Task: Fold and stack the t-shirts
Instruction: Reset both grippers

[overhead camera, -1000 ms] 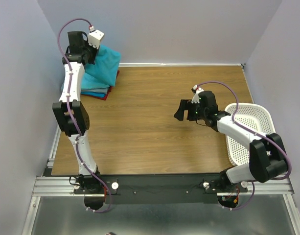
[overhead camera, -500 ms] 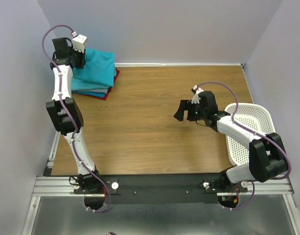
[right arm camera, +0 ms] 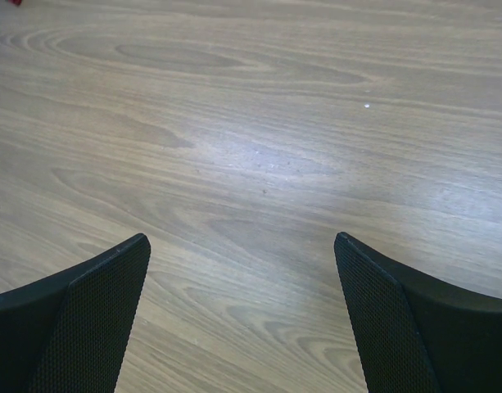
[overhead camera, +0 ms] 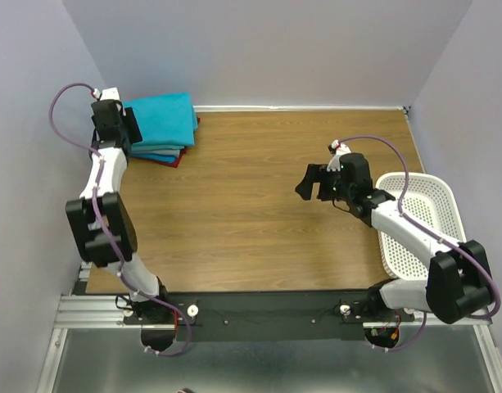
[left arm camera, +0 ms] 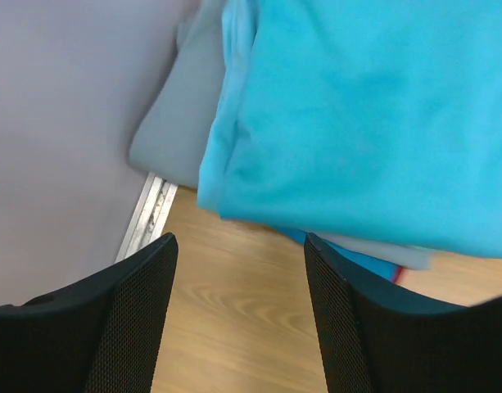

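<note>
Room: wood-grain surface boxed in by plain pale walls on three sides.
Left end effector: at the far-left corner, about 10 o'clock on the surface. Its fingers are apart with only bare wood between them, nothing gripped. It sits just beside the stack's left edge.
Location: stack of t-shirts at 11 o'clock, against the back wall.
Handling (judgement): light, limp cloth with no stiffness. It will sag and unfold if lifted by one point. Best hold is a pinch on a doubled folded edge, or both hands under the pile. Low slip on wood, not fragile.
Look: teal-blue tee on top, folded flat with a rounded fold line on its left side. A grey tee pokes out beneath towards the wall. A dark red tee shows as a thin edge at the bottom.
Right end effector: at about 2 o'clock from centre, fingers spread wide over bare wood, empty, well apart from the stack.
Basket: white and perforated, at 4 o'clock by the right edge. No cloth visible inside.
Progress (judgement): stacking looks complete or nearly so.
</note>
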### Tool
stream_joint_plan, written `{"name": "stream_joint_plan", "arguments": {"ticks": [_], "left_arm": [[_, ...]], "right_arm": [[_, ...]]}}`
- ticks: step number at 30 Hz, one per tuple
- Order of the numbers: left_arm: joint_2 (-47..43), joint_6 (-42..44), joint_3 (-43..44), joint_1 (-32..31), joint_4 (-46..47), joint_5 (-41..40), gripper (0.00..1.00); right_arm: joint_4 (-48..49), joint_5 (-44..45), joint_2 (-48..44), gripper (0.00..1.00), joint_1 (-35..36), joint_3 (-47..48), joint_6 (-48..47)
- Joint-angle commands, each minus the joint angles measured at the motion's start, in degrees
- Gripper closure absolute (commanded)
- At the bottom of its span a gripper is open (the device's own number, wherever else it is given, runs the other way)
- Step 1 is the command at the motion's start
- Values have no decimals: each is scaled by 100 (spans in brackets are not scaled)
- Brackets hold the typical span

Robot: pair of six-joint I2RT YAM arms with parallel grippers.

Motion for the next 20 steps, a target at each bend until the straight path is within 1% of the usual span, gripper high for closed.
{"name": "stream_joint_plan", "arguments": {"ticks": [1, 2, 3, 4, 5, 6, 7, 8, 9, 11, 15, 18, 20], "left_arm": [[-1775, -746, -1333, -960, 1641, -1286, 29], [-2033, -711, -1635, -1199, 1765, -1427, 29], [-2279, -736, -2160, -1463, 1853, -1733, 29], [-2525, -737, -2165, -1744, 1959, -1788, 29], [-3006, -789, -2652, -2199, 2143, -1884, 29], [-3246, -868, -2875, -2386, 2214, -1998, 29], [-3492, -886, -3303, -2562, 2293, -2017, 29], [-3956, -956, -3490, -2860, 2433, -2035, 29], [-4178, -1000, -3797, -2958, 2452, -2052, 29], [-4695, -974, -3984, -3187, 2382, -1991, 29], [-5076, -1114, -4107, -3635, 1916, -2342, 29], [-5138, -1290, -4090, -3873, 1776, -2036, 29], [-5173, -1422, -3862, -3979, 1496, -1956, 29]], "right_arm": [[-88, 639, -413, 0, 13, -195, -74], [-89, 822, -492, 0, 13, -212, -92], [-80, 902, -632, 0, 13, -273, -101], [-88, 999, -712, 0, 4, -291, -109], [-89, 1061, -782, 0, 12, -326, -109], [-80, 1348, -844, 0, 13, -335, -118], [-88, 1447, -1001, 0, 4, -388, -118], [-89, 1631, -1072, 0, 4, -423, -127], [-80, 1728, -1230, 0, 4, -484, -118], [-80, 2035, -1406, 0, 4, -537, -92], [-53, 2466, -1758, 0, 13, -695, -92], [-53, 2722, -1908, 0, 4, -722, -83], [-53, 2836, -1943, 0, 13, -722, -66]]}}
